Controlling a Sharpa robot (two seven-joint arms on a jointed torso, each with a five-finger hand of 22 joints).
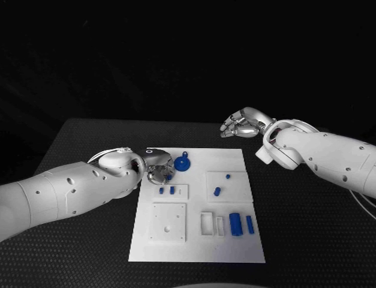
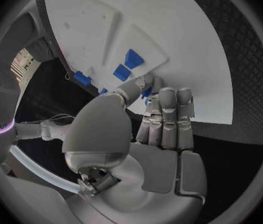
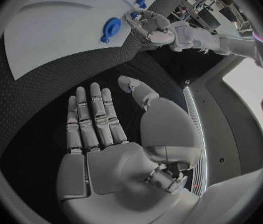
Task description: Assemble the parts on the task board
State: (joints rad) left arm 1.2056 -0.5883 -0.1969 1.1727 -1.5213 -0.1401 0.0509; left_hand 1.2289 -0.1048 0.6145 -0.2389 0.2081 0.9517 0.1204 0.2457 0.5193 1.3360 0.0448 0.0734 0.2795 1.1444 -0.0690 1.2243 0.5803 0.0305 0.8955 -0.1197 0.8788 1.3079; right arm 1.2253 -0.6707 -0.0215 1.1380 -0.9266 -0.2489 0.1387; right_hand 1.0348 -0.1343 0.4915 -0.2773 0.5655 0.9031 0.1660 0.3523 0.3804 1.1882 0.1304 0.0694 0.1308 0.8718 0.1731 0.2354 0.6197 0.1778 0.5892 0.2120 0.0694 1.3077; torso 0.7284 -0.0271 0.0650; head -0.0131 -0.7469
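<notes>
Task board (image 1: 240, 157) — white, smooth, matt, plastic-looking; raised square panels and shallow recesses share the same finish.

Parts: round blue piece (image 1: 183, 163) and blue block (image 1: 235, 223) look like moulded plastic, smooth, low sheen.

Surface (image 1: 317, 228) — black, matt, with a fine repeating raised pattern; rubbery or textured mat in look, plain in the right wrist view.

Left hand (image 1: 159, 165) and right hand (image 1: 244, 123) — silver, metallic finish, satin to glossy, smooth palm shells, ridged segmented fingers (image 3: 94, 119).

Arm shells — white, smooth, semi-gloss plastic.
</notes>
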